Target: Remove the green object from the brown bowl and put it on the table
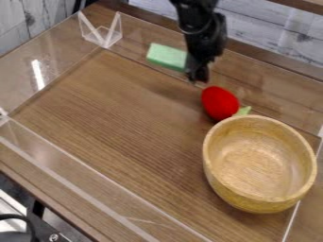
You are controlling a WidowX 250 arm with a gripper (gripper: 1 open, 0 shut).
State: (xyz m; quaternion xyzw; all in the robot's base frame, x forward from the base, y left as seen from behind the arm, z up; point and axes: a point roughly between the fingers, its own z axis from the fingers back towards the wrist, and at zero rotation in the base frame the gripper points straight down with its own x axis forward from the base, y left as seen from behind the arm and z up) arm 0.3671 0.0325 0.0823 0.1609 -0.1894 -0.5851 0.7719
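Camera | brown bowl [260,187]: empty | green object [165,57]: outside bowl

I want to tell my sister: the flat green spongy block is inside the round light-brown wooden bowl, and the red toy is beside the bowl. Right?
Not inside: the camera view shows the flat green spongy block outside the round light-brown wooden bowl, by the black gripper.
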